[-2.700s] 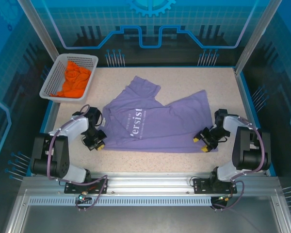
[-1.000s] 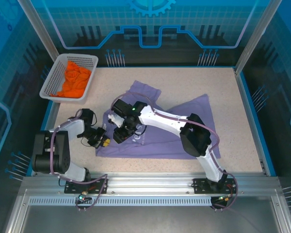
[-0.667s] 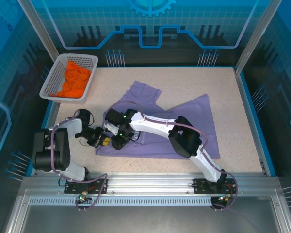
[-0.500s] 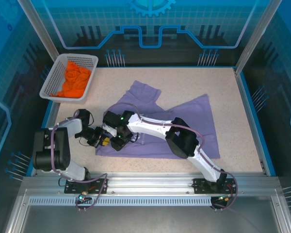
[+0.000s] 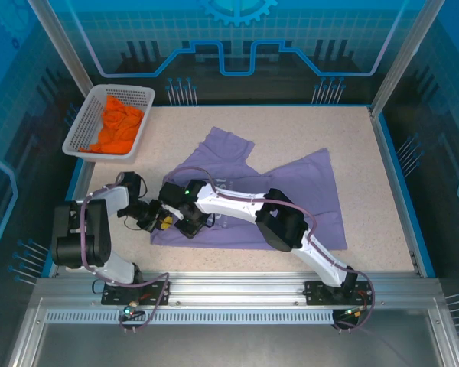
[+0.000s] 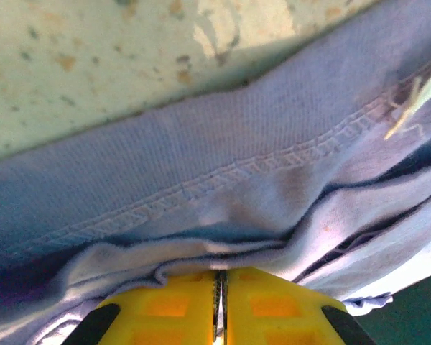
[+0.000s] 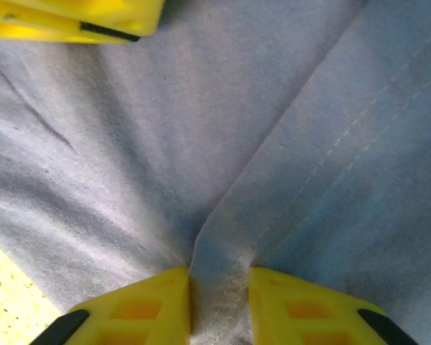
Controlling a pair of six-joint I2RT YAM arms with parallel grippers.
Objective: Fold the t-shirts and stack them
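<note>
Speckled table (image 5: 352, 130), lavender t-shirt (image 5: 291, 191) spread flat across its middle. White basket (image 5: 83, 130) at the far left corner, orange t-shirt (image 5: 118, 126) bunched inside. Right gripper (image 7: 219, 277) reaches over to the lavender shirt's left edge, jaws narrowed on a raised fold. Left gripper (image 6: 220, 277) just beside it, jaws clamped almost together on the hem.

Matt knit t-shirt (image 5: 314, 183) & plastic basket (image 5: 80, 122)
</note>
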